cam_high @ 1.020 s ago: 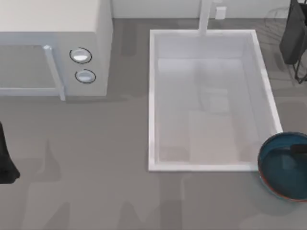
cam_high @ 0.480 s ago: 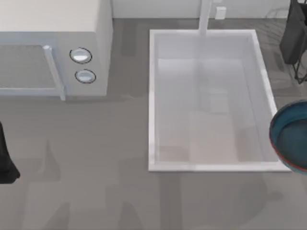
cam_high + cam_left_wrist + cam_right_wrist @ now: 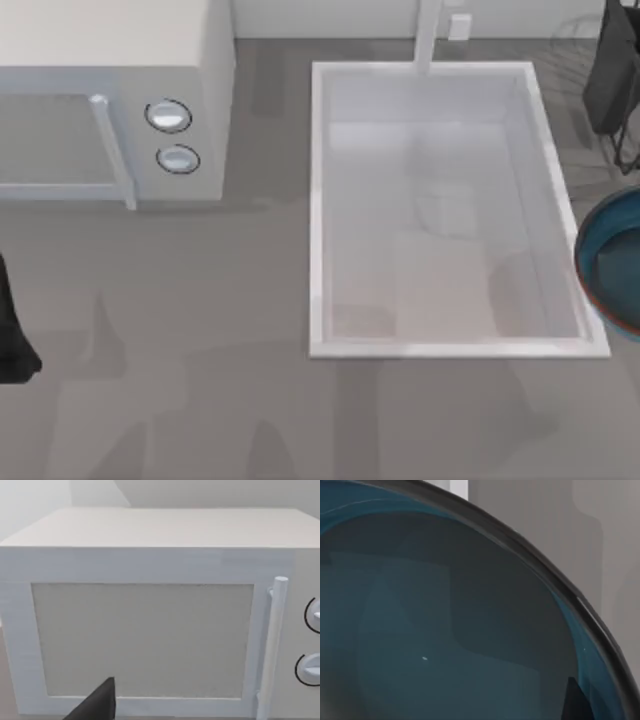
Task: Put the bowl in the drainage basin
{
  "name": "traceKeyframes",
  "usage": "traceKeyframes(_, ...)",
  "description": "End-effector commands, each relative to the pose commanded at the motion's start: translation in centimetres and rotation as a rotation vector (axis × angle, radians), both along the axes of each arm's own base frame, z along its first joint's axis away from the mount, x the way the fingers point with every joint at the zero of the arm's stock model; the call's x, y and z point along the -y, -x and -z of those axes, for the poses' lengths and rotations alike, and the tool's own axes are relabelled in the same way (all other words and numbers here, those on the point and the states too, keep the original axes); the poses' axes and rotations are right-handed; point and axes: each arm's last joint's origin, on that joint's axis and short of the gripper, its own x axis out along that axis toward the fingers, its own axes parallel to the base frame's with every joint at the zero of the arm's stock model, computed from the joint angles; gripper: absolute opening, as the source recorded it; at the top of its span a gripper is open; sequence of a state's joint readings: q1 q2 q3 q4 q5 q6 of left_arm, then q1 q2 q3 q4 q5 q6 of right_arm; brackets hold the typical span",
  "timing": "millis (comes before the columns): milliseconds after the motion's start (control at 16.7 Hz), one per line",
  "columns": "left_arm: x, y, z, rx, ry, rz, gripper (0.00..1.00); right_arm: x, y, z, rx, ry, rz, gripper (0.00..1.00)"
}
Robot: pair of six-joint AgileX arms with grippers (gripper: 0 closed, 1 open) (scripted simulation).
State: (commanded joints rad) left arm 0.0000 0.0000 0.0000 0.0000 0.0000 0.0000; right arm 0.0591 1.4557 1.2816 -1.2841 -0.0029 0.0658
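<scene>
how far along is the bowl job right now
Partly done. The bowl is at the top view's right edge, beside the drainage basin, apparently lifted. In hand: carrying it across. Left: lowering it into the basin. Left arm sits parked by the microwave.

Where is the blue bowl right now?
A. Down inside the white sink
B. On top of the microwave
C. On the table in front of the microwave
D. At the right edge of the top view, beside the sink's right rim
D: in the top view the bowl sits cut off by the picture's right edge, just outside the sink's right rim, with nothing lying inside the sink.
</scene>
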Motion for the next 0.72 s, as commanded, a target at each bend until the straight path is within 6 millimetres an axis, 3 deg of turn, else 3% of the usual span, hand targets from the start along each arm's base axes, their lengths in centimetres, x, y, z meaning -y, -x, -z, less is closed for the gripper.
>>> traceKeyframes(360, 0.0, 0.0, 0.0, 0.0, 0.0, 0.0, 1.0, -1.4, -1.8, 1.1, 0.103, 0.047, -0.049, 0.0)
traceKeyframes(720, 0.0, 0.0, 0.0, 0.0, 0.0, 0.0, 1.0, -5.6, -5.3, 4.5, 0.405, 0.15, -0.137, 0.0)
